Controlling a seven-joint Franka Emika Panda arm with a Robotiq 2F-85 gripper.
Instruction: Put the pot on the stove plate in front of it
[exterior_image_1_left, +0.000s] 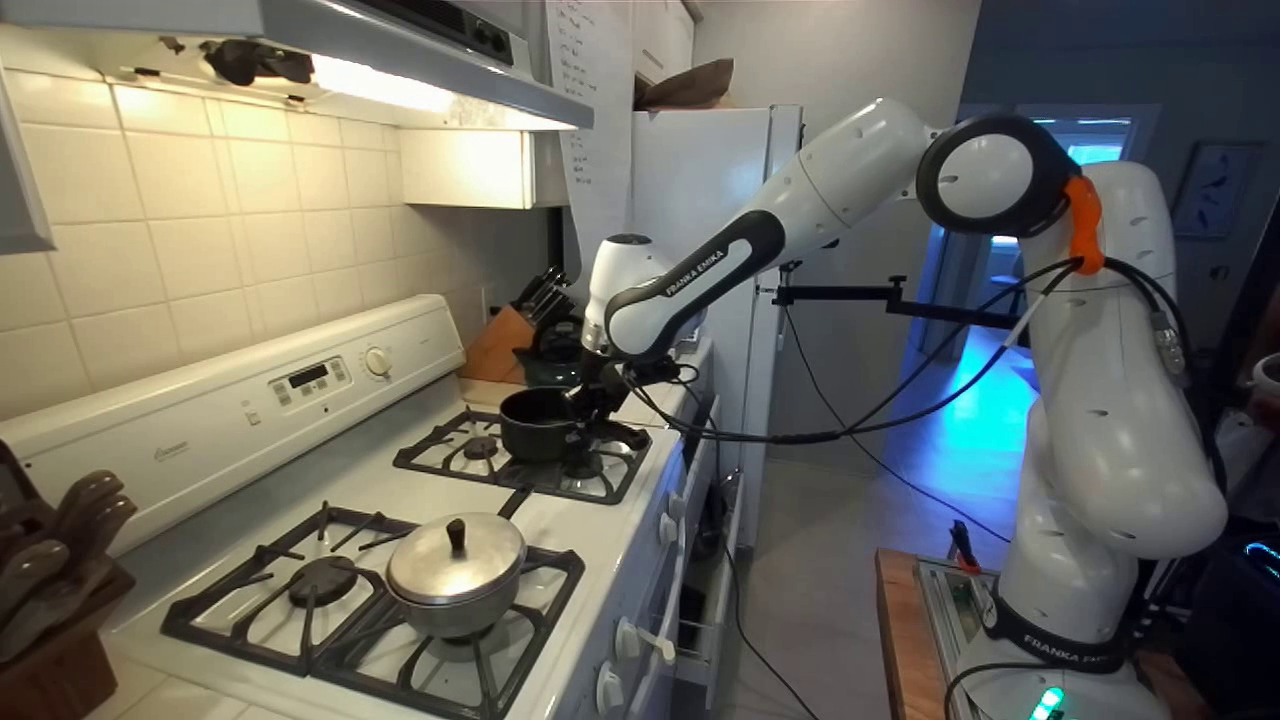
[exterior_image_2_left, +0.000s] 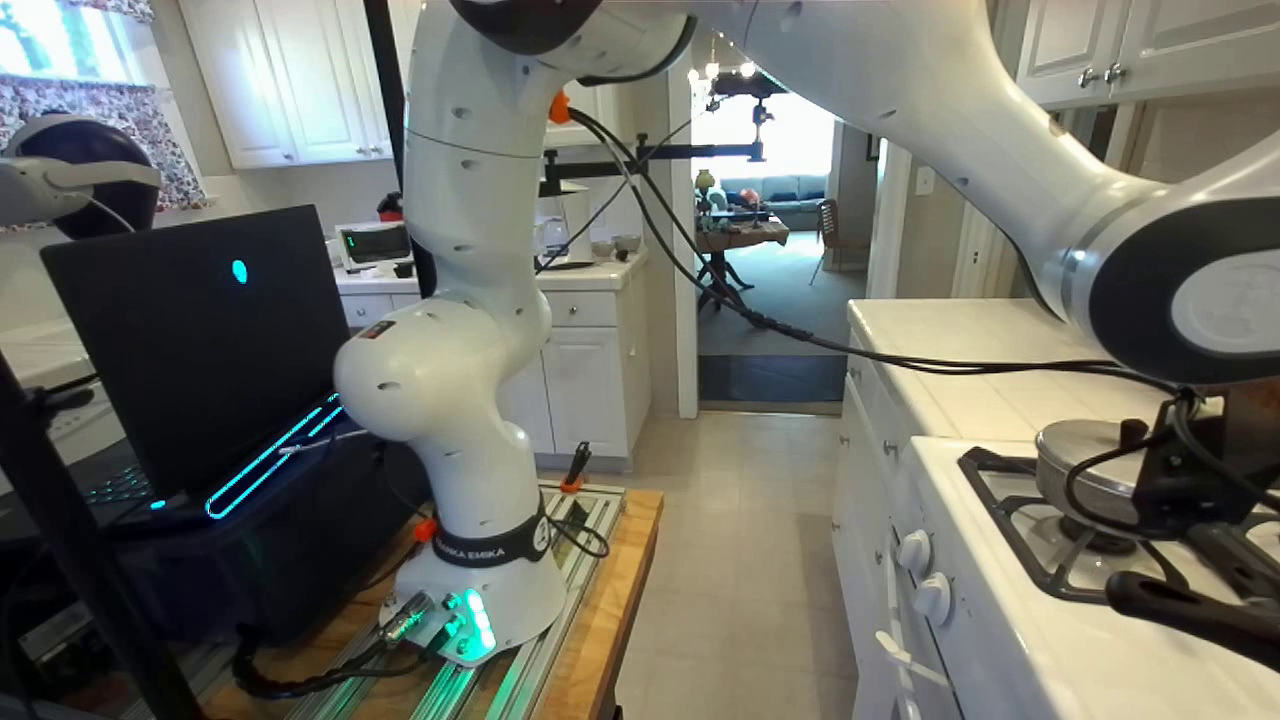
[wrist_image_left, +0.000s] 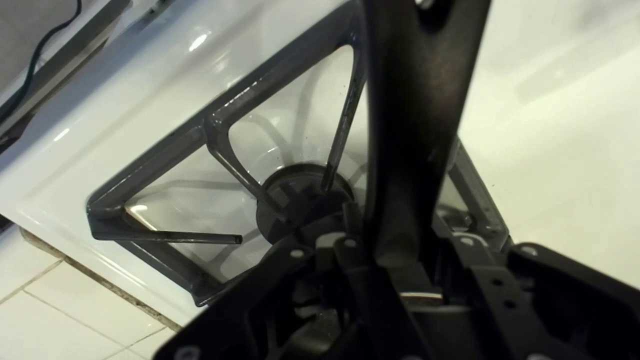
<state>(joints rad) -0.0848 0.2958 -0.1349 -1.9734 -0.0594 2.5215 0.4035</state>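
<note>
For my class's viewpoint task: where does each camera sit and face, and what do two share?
An exterior view: beside the stove, facing the fridge; nearly the whole arm shows.
An exterior view: by the stove's opposite end, facing past the base; arm partly cropped.
Wrist view: over a burner, facing down; shows fingers astride the pot handle.
Both exterior views share the silver pan.

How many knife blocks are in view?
2, in an exterior view: near block at the left edge, far block on the counter beyond the stove. Others may be hidden.
</note>
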